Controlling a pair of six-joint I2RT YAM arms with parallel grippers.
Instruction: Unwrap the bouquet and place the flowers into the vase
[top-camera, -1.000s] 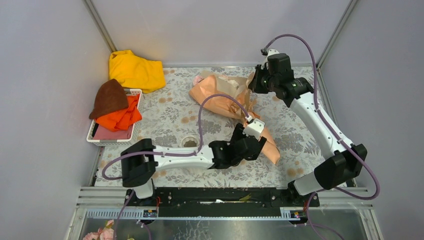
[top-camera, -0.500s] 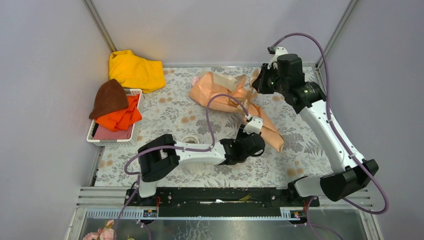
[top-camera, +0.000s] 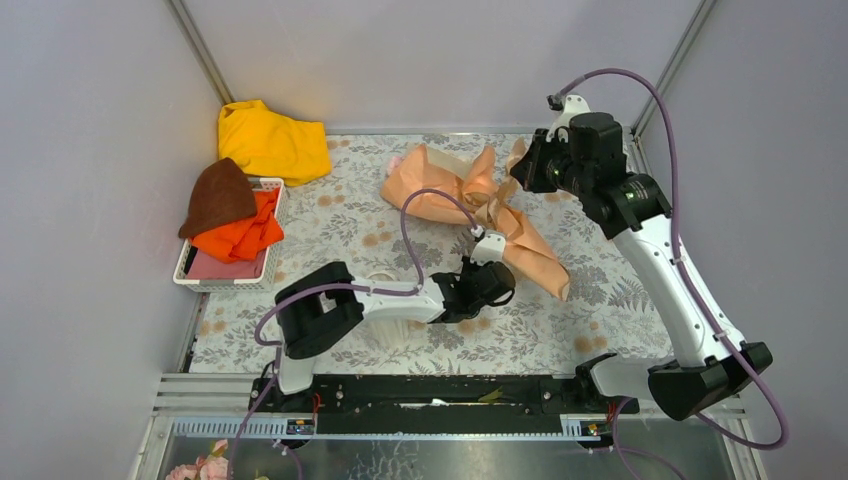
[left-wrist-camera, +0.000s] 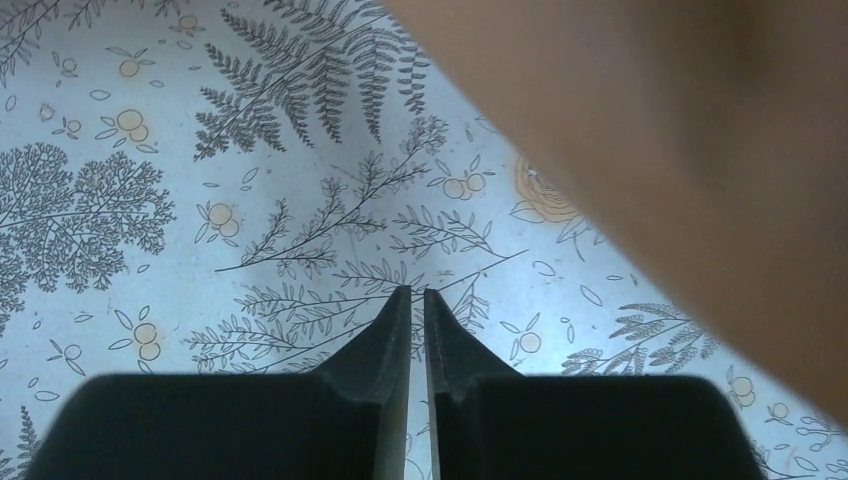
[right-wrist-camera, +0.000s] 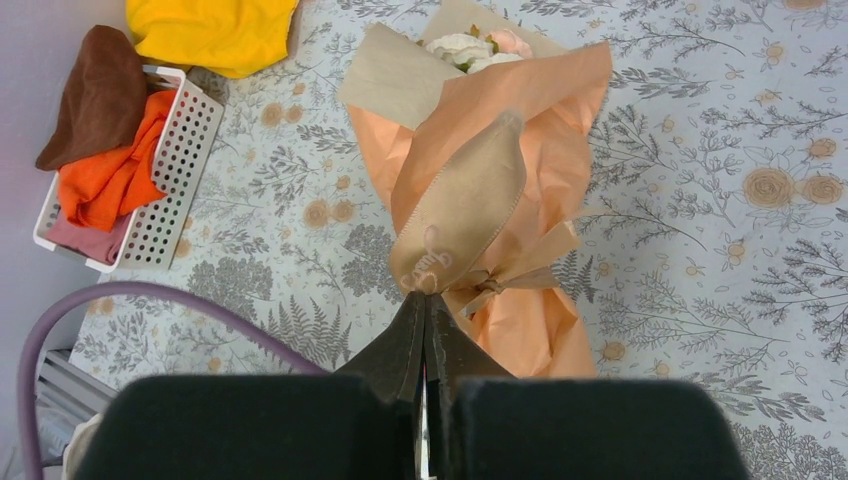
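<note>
The bouquet (top-camera: 470, 195) lies on the patterned table, wrapped in peach paper over a tan sheet. Cream and pink flowers (right-wrist-camera: 470, 45) peek from its far end. My right gripper (right-wrist-camera: 428, 296) is shut on the tan ribbon (right-wrist-camera: 460, 215), just above the knot, and holds the loop up; it hangs over the bundle's right side (top-camera: 527, 172). My left gripper (left-wrist-camera: 417, 292) points down at bare cloth beside the stem end (top-camera: 495, 292), jaws almost together with nothing between them. The white vase (top-camera: 379, 281) is mostly hidden behind the left arm.
A white basket (top-camera: 190, 272) holding orange and brown cloths stands at the left, with a yellow cloth (top-camera: 270, 140) behind it. Grey walls close in the table. A metal rail (top-camera: 430, 395) runs along the near edge, with small pink blooms (top-camera: 200, 468) below it.
My left gripper has closed its jaws and moved down toward the table beside the bouquet's stem end. The right arm has moved slightly right and up with the ribbon.
</note>
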